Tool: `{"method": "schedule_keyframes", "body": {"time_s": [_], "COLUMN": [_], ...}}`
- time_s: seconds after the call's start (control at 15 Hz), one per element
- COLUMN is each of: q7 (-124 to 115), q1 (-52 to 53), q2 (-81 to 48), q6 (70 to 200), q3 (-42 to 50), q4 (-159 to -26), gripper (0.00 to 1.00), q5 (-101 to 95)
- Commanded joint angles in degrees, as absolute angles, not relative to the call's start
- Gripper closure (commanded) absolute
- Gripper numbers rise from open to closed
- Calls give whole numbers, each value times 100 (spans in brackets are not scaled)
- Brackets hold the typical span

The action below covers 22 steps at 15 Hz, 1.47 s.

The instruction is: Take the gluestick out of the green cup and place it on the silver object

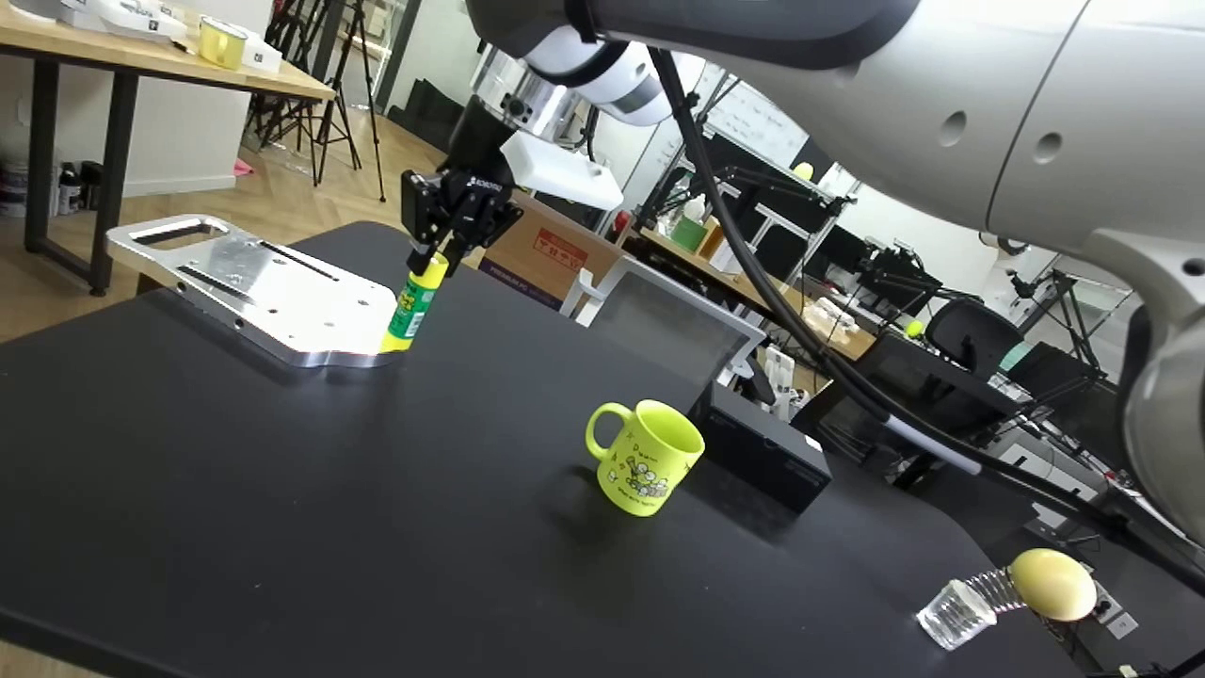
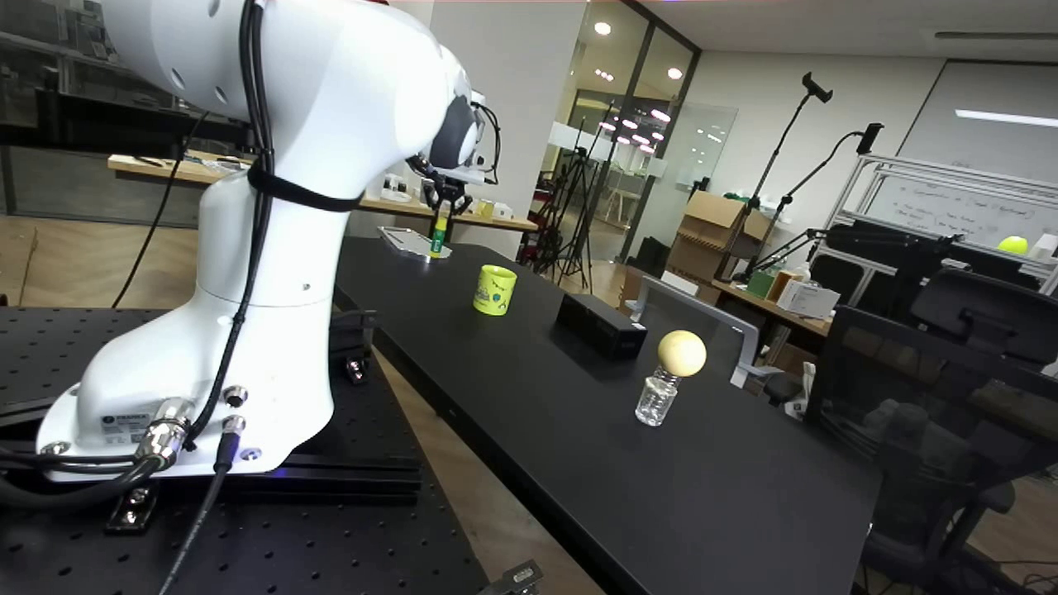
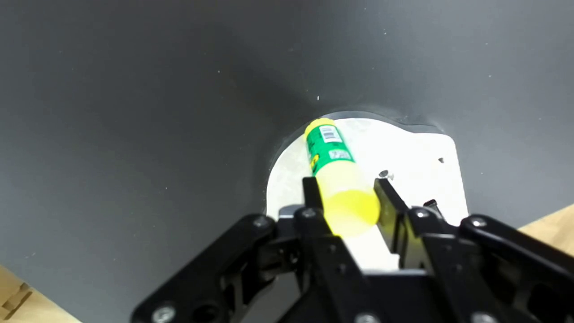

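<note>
Both black fingers of the claw point(image 3: 346, 186) pinch the gluestick point(image 1: 412, 306) near its upper, yellow end; in the wrist view the stick fills the gap between them, though blur hides how firmly they press. It stands upright at the rounded edge of the silver object point(image 1: 325, 306), and whether its lower end rests on the metal or hangs just above cannot be told. In the wrist view the claw covers much of the silver object, and glare washes out its top; in an exterior view the stick hides a little of the near corner. Well apart on the table point(image 1: 377, 527) sits the green cup point(image 1: 648, 461), upright, its floor out of sight and the small lettering on its side hard to read. Near the cup lies the black box point(image 1: 763, 447). Farther along, the yellow ball point(image 2: 682, 354) tops a thin spring point(image 1: 996, 591) on a clear base point(image 2: 656, 401). Behind the table, which hides its lower part, is a pale mesh chair point(image 1: 659, 320). Overhead in an exterior view, the arm point(image 1: 875, 113) is cut off by the frame.
</note>
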<state>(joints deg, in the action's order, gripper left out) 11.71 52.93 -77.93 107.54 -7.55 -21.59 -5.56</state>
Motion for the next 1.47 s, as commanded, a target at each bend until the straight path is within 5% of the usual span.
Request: {"method": "schedule_keyframes", "body": {"time_s": [0.0, 0.47, 0.53, 1.0, 1.4], "q7": [1257, 1268, 1255, 1233, 1152], "q1": [5328, 5338, 5334, 5340, 5386], "q2": [-7936, -7978, -7984, -8001, -7634], "q6": [10735, 10858, 10867, 10927, 11053], "q3": [-679, -676, -683, -664, -524], "q4": [-1910, -1900, -1900, -1886, -2215], "gripper": [92, 92, 46, 2, 0], "q5": [-463, -464, -453, -423, -510]}}
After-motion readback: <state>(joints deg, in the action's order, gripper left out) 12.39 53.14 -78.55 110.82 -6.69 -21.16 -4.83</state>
